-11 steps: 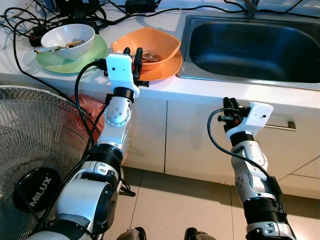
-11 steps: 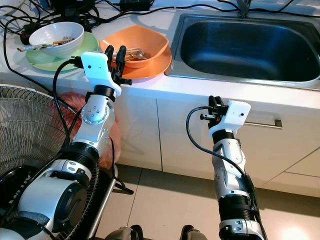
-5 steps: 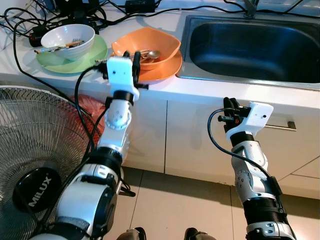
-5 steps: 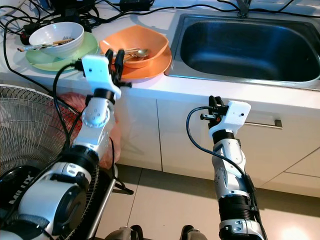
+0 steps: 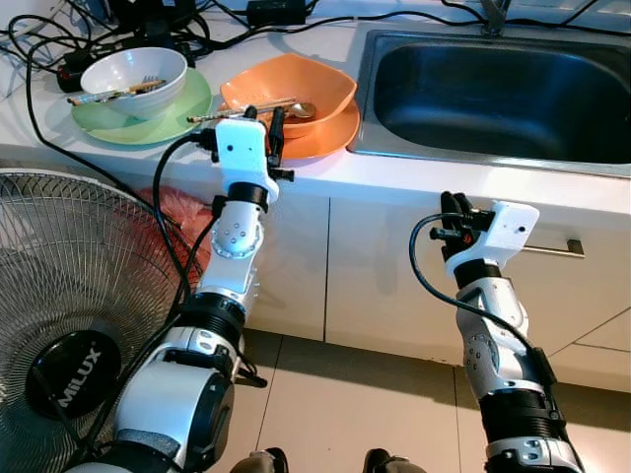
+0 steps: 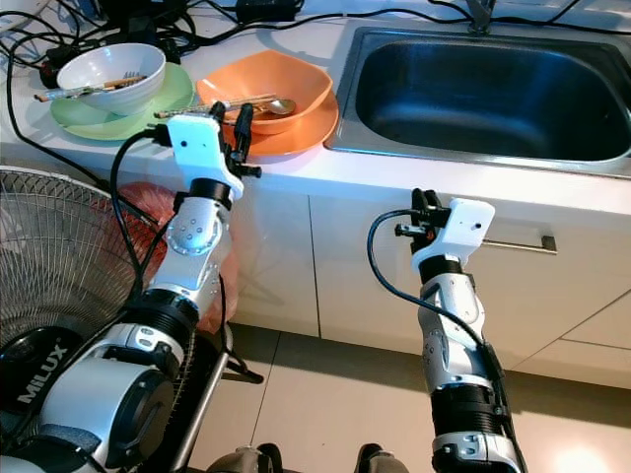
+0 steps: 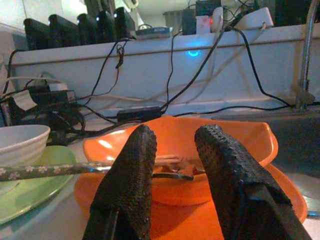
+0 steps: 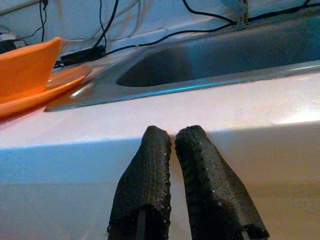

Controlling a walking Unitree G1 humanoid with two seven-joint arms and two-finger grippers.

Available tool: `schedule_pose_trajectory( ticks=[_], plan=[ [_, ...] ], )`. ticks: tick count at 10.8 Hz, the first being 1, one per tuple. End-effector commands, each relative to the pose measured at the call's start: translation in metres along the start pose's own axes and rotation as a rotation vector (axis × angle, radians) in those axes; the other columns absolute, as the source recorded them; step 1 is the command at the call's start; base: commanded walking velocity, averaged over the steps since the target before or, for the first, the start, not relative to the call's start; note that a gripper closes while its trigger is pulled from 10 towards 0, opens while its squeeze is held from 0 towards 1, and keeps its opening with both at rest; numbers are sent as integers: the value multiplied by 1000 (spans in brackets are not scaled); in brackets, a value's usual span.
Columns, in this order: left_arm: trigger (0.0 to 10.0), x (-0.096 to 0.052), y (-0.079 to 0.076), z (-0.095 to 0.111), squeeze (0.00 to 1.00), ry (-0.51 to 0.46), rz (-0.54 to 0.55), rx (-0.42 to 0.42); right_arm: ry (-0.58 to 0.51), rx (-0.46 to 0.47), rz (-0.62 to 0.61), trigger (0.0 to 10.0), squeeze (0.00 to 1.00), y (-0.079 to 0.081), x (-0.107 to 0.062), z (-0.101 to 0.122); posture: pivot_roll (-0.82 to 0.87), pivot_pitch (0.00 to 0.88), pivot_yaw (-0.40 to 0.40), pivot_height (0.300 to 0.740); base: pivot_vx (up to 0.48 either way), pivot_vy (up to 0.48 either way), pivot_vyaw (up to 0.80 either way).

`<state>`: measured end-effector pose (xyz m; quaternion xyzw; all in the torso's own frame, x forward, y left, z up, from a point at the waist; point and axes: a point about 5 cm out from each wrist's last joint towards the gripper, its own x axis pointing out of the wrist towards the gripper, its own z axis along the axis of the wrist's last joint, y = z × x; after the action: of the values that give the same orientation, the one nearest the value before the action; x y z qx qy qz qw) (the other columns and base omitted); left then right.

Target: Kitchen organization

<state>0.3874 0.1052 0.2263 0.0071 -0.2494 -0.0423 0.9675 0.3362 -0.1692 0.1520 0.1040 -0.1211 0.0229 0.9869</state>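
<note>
Beside the sink (image 5: 493, 84), orange bowl (image 5: 288, 89) on orange plate (image 5: 330, 133).

A white kitchen counter (image 5: 325, 172) ran across the scene, with a stainless-steel sink basin (image 5: 493, 89) set into it and white cabinet doors (image 5: 296, 266) below, one carrying a horizontal metal bar handle (image 5: 557, 248). Black cables (image 5: 59, 30) lay tangled along the back of the counter. A round wire-guarded floor fan (image 5: 59, 325) stood on the beige tiled floor (image 5: 355, 404) before the cabinets.
</note>
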Motion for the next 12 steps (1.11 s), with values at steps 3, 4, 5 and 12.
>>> schedule_pose_trajectory(
  ticks=[3,4,5,12],
  plan=[
    [10000,0,0,-3,0,27,21,-36,-5,7,-8,10000,0,-1,-1,1,35,167,38,740,0,0,0],
    [10000,-1,0,-7,0,60,33,-51,-5,7,-9,10000,0,-1,-1,1,33,166,38,740,0,0,0],
    [10000,-1,0,-8,0,65,32,-48,-5,7,-8,10000,0,-1,-1,1,32,166,39,740,0,0,0],
    [0,1,-2,-5,0,54,28,-60,-4,8,-10,10000,0,-1,-1,0,32,164,40,740,0,0,0]
  ],
)
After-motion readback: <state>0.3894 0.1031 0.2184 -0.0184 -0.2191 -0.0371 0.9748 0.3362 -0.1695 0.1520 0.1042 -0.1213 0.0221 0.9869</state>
